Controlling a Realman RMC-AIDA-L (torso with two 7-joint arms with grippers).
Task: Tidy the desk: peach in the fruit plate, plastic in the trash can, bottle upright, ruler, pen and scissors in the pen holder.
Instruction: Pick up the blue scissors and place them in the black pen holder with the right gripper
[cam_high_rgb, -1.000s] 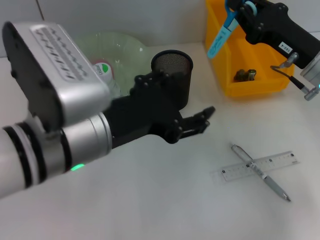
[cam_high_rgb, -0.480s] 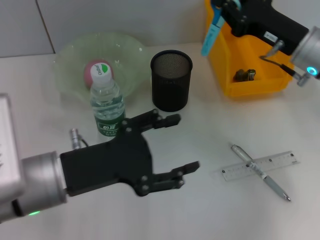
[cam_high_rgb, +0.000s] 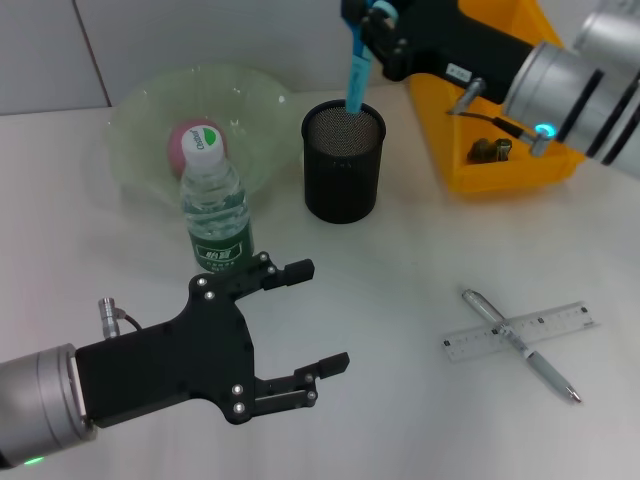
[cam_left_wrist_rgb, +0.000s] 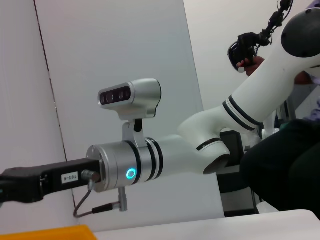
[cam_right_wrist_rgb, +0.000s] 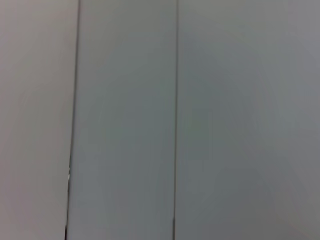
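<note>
In the head view my right gripper (cam_high_rgb: 368, 22) is shut on the blue-handled scissors (cam_high_rgb: 356, 78) and holds them upright over the black mesh pen holder (cam_high_rgb: 343, 160), their tip at its rim. My left gripper (cam_high_rgb: 315, 318) is open and empty, well above the table near the front left. The water bottle (cam_high_rgb: 215, 213) stands upright beside the green fruit plate (cam_high_rgb: 140, 100), which holds the pink peach (cam_high_rgb: 186, 140). A silver pen (cam_high_rgb: 520, 343) lies across a clear ruler (cam_high_rgb: 520, 332) at the front right.
An orange bin (cam_high_rgb: 500, 120) with a small dark object inside stands at the back right, behind my right arm. The left wrist view shows my right arm (cam_left_wrist_rgb: 125, 170) against a white wall. The right wrist view shows only a wall.
My right gripper has carried the scissors left from over the orange bin to above the pen holder. My left gripper has drawn back toward the front left, uncovering the upright bottle.
</note>
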